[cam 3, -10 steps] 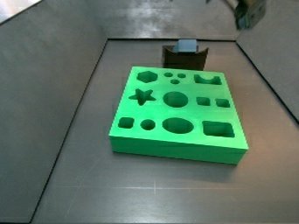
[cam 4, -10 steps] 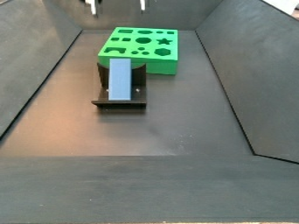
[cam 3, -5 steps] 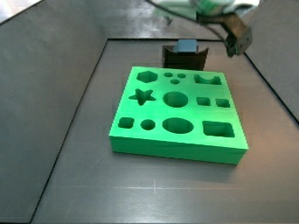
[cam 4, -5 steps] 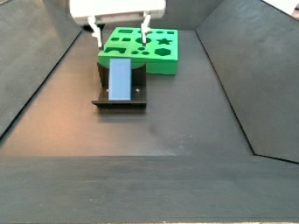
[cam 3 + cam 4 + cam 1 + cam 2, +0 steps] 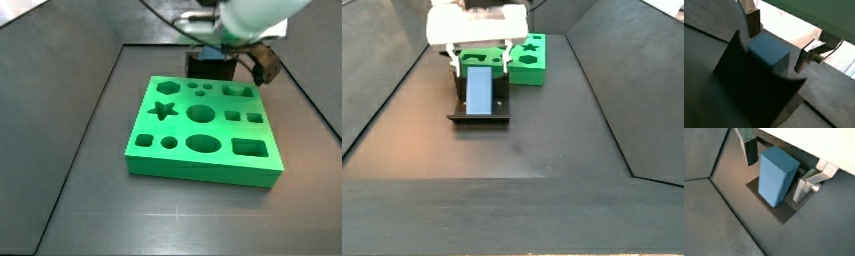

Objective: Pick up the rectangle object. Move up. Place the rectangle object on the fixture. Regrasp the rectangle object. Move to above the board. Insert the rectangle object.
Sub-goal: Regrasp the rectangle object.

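The grey-blue rectangle object [image 5: 478,90] lies lengthwise on the dark fixture [image 5: 480,119], in front of the green board [image 5: 531,62]. My gripper [image 5: 478,63] is open and down over the far end of the block, one finger on each side. In both wrist views the block [image 5: 769,50] [image 5: 776,175] stands between the fingers [image 5: 753,22] [image 5: 800,188] with small gaps, so they do not clamp it. In a side view my gripper [image 5: 225,60] hides most of the block behind the board [image 5: 207,130]; only a bit of it and part of the fixture [image 5: 205,68] show.
Dark sloping walls [image 5: 609,80] ring the grey floor [image 5: 516,160]. The board lies right behind the fixture, and its cut-out holes [image 5: 201,114] face up.
My gripper has come down from above the bin to the fixture. Its open fingers now straddle the block's far end. The block and the board have not moved.
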